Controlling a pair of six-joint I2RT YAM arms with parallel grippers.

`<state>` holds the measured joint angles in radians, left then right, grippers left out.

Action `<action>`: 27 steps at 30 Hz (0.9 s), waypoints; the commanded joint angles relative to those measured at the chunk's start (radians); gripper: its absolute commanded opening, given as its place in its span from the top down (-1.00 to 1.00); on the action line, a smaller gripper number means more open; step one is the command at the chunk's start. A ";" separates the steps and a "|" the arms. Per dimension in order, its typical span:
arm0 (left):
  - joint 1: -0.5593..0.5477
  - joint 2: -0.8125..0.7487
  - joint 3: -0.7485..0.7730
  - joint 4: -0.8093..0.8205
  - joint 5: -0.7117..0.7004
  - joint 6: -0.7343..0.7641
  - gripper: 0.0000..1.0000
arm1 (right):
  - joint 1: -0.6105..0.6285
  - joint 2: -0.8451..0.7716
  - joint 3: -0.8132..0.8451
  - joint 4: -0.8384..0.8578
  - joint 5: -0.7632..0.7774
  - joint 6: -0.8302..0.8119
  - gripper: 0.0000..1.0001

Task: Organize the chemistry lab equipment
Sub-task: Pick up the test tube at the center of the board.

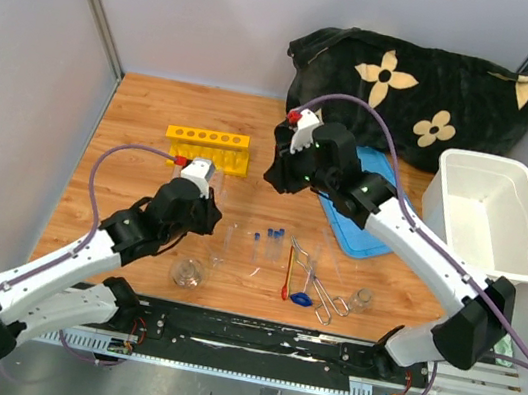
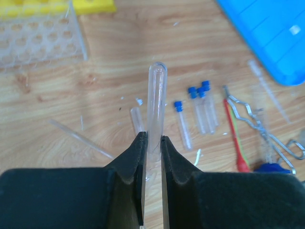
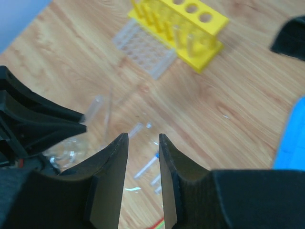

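The left gripper (image 2: 152, 139) pinches a clear test tube (image 2: 157, 95). The right gripper (image 3: 143, 140) hangs part-open and empty above bare table (image 3: 248, 109), near the yellow rack (image 3: 209, 36).

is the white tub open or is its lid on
Open: the white tub shows its bare, empty inside, and no lid is on it; the blue thing beside it is a tray.

Top external: high above the near edge, facing down over the whole surface (image 1: 146, 117).
Left wrist: close, low, looking past left end effector (image 2: 152, 140).
Right wrist: close, oblique.
Shared: yellow rack (image 1: 207, 148), upper part of each frame.
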<state>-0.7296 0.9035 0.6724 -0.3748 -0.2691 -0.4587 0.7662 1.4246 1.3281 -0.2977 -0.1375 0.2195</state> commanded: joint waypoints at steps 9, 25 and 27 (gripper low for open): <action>-0.099 -0.152 0.008 0.071 -0.065 0.089 0.96 | 0.018 0.183 0.140 0.062 -0.536 0.194 0.27; -0.163 -0.132 0.039 0.086 -0.123 0.086 0.96 | 0.025 0.203 0.113 0.104 -0.529 0.201 0.33; -0.169 -0.138 0.041 0.086 -0.134 0.087 0.96 | 0.025 0.203 0.108 0.100 -0.512 0.196 0.33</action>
<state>-0.8799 0.7815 0.6743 -0.3225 -0.3550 -0.3813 0.7757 1.6230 1.4433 -0.2104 -0.6685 0.4164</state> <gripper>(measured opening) 0.163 0.338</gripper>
